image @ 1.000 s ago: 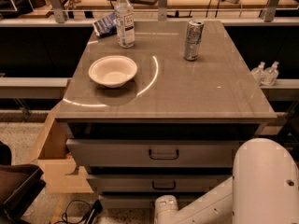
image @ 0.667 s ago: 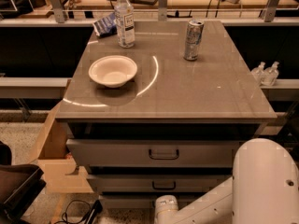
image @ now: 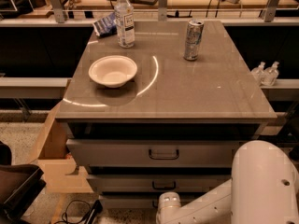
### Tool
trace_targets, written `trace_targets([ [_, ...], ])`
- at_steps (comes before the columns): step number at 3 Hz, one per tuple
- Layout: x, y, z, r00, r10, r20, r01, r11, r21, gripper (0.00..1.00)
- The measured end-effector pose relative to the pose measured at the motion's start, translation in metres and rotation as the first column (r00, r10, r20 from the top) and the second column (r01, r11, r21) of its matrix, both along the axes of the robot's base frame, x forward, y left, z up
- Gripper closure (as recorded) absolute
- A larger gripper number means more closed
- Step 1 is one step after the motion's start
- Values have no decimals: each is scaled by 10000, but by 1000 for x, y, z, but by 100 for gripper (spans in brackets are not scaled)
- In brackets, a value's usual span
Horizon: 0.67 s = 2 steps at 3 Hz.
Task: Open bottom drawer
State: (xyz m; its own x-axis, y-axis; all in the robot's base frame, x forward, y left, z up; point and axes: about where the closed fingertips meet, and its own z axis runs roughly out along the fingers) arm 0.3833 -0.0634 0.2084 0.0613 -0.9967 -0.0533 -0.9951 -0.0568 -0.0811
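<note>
The grey cabinet [image: 163,107] shows three flat drawer fronts. The top drawer [image: 117,153] and the middle drawer [image: 121,183] each carry a dark bar handle. The bottom drawer [image: 124,202] shows only as a narrow grey strip at the lower edge, and its handle is mostly hidden behind my arm. My white arm [image: 261,185] reaches in from the lower right, with its rounded wrist [image: 168,205] right in front of the bottom drawer's centre. The gripper lies past the wrist, below the picture's edge, so it is out of view.
On the cabinet top stand a white bowl [image: 112,70], a water bottle [image: 124,18], a drinks can [image: 193,39] and a blue packet [image: 105,25]. A cardboard box [image: 51,148] sits on the floor at the left, with cables [image: 79,211] and a dark object [image: 16,195] nearby.
</note>
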Motion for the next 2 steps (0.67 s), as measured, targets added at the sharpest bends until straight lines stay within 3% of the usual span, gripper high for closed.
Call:
trace_targets([
  [2,8,-2,-24,9994,-46,-356,47,10000,17,0],
])
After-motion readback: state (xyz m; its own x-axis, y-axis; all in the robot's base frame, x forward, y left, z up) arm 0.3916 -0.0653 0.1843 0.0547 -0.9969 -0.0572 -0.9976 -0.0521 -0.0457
